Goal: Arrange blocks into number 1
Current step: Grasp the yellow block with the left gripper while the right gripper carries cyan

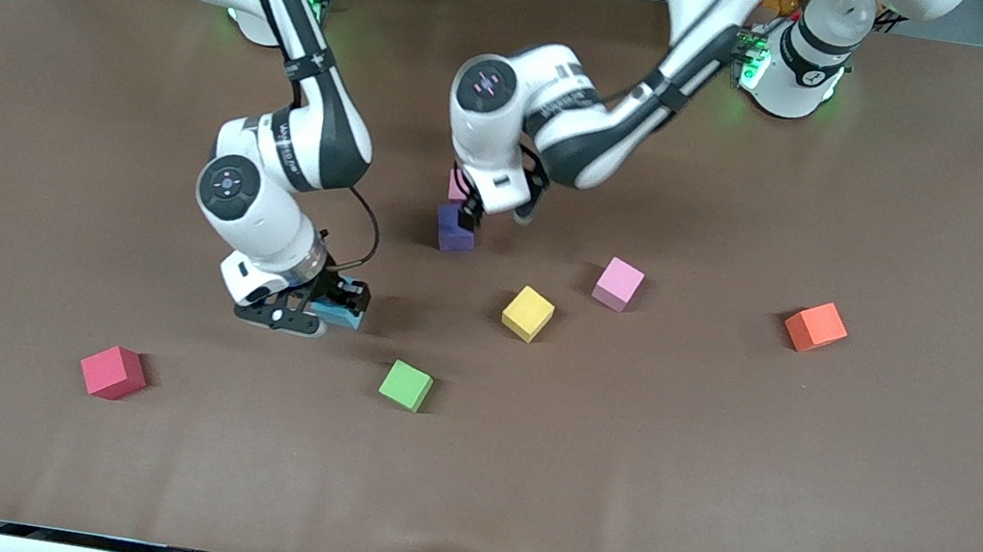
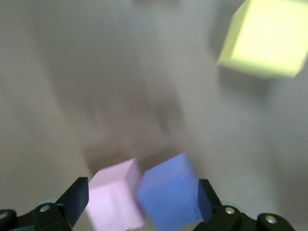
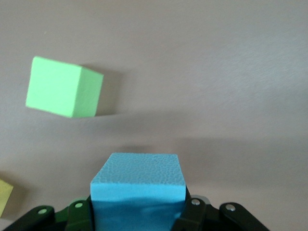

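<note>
My left gripper [image 1: 469, 212] is well above the table's middle, open, with a purple cube [image 1: 456, 230] and a pink cube [image 1: 458, 183] side by side on the table below its empty fingers [image 2: 77, 197]. In the left wrist view the purple cube [image 2: 171, 195] and that pink cube [image 2: 115, 199] show through the gap. My right gripper [image 1: 320, 314] is shut on a light blue cube [image 1: 342, 314], well above the table toward the right arm's end. The wrist view shows this cube [image 3: 138, 192] clamped between the jaws. A second pink cube [image 1: 618, 283], a yellow cube [image 1: 528, 313] and a green cube [image 1: 406, 385] lie loose.
A red cube [image 1: 113, 371] lies near the front edge toward the right arm's end. An orange cube [image 1: 816, 327] lies toward the left arm's end. The green cube [image 3: 65, 87] sits just ahead of my right gripper, and the yellow cube [image 2: 267, 38] ahead of my left gripper.
</note>
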`<state>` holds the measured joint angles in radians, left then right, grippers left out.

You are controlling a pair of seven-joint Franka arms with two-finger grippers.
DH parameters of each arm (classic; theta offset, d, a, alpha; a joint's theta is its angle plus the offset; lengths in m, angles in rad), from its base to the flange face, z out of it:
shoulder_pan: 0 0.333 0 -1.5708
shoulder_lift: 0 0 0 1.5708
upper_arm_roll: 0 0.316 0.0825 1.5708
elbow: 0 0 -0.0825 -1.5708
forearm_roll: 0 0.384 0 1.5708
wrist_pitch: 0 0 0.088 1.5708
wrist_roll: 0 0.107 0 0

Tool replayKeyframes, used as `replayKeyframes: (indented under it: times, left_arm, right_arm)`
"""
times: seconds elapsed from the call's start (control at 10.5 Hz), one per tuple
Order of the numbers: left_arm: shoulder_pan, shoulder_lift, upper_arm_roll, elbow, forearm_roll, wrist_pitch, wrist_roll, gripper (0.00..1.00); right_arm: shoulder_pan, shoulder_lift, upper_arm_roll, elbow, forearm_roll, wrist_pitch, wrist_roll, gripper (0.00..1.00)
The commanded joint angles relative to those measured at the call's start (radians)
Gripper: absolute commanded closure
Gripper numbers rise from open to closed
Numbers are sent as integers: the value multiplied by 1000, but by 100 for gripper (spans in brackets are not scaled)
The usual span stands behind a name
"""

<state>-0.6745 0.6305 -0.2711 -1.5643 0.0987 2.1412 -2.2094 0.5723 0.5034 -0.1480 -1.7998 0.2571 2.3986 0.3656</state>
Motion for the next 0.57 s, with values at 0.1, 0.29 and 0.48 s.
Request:
replayKeyframes:
  times: [0.1, 0.29, 0.48]
  left_arm:
    - [97, -3, 1, 50, 24, -26, 213, 0]
    - [136, 26, 9, 85, 19, -26, 281, 0]
    - [177, 35, 9, 87, 18, -26, 336, 0]
  right_arm:
    - [125, 15, -66, -7, 14, -9, 39, 52]
    - [201, 61, -105, 14, 14, -10, 41, 51]
    - [250, 99, -139, 77, 16, -41, 49, 53]
